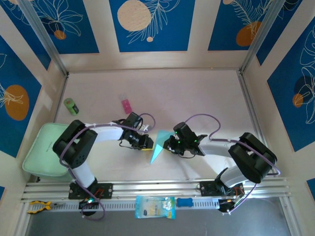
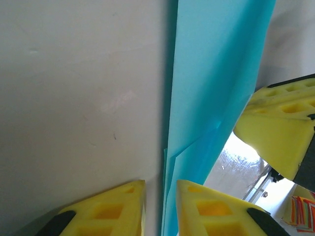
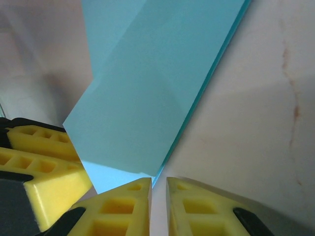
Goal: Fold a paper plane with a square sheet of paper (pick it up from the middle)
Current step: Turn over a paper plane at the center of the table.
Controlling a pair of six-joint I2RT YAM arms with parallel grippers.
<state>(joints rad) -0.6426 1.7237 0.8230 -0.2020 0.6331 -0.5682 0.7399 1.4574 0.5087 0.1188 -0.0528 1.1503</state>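
sheet of paper [image 1: 157, 145], folded to a narrow wedge, lies on the near side of the pink block [image 1: 126, 105], slightly to its right, long axis running near-to-far. it has at its edges the part-open jaws of both the left gripper [image 1: 144, 142], on the block's side, and the right gripper [image 1: 170, 145] opposite, both equally near.

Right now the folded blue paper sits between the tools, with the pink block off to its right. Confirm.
Wrong side: the top external view shows the pink block off to the left of the folded blue paper. The rest stands.
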